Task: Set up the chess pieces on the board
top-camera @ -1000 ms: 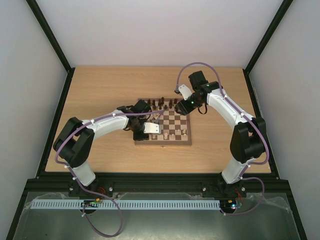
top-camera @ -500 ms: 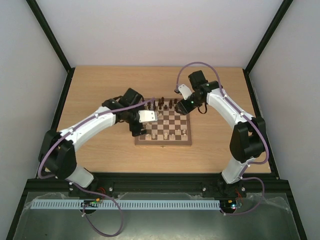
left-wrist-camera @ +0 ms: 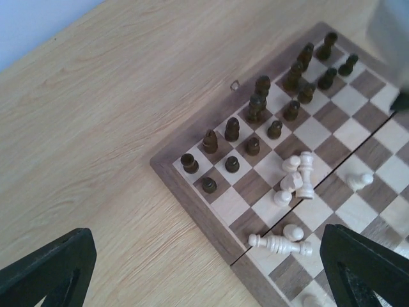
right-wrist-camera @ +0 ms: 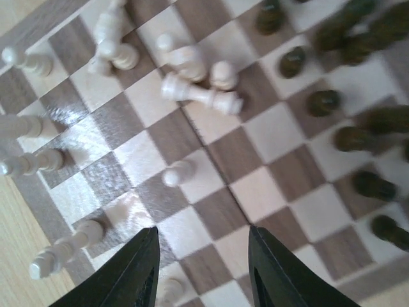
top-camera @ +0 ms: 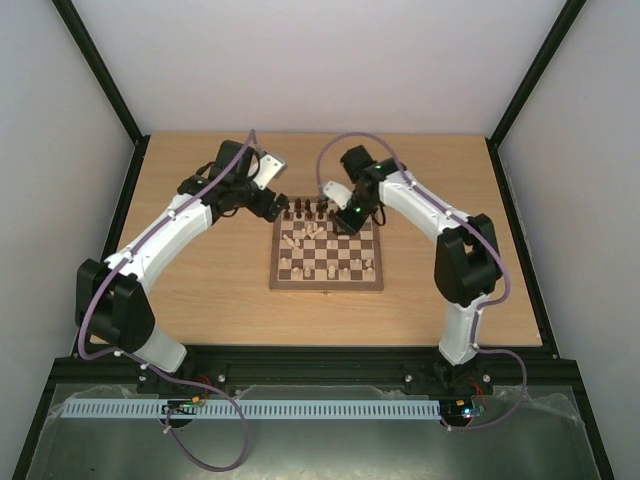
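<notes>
The board (top-camera: 327, 284) lies mid-table. Dark chess pieces (left-wrist-camera: 262, 86) stand in its two far rows. Pale chess pieces are scattered over the other squares: one lies flat (left-wrist-camera: 281, 244) near the left border, a small cluster (left-wrist-camera: 297, 179) stands beside it, and another lies toppled (right-wrist-camera: 201, 94). My left gripper (left-wrist-camera: 204, 281) hangs open and holds nothing, above the board's left border (left-wrist-camera: 192, 198) and the bare table. My right gripper (right-wrist-camera: 201, 268) hovers over the middle squares, jaws apart with nothing between them, near a standing pale pawn (right-wrist-camera: 177, 173).
The light wooden table (top-camera: 200, 260) stretches wide around the board. Black frame rails (top-camera: 130, 200) and white walls close in the left, right and far sides. A small metal clasp (left-wrist-camera: 234, 84) sits on the board's far edge.
My left arm has swung off the board's near left part to its far left corner, and its jaws have opened. My right arm has shifted left over the far rows, jaws somewhat narrower.
</notes>
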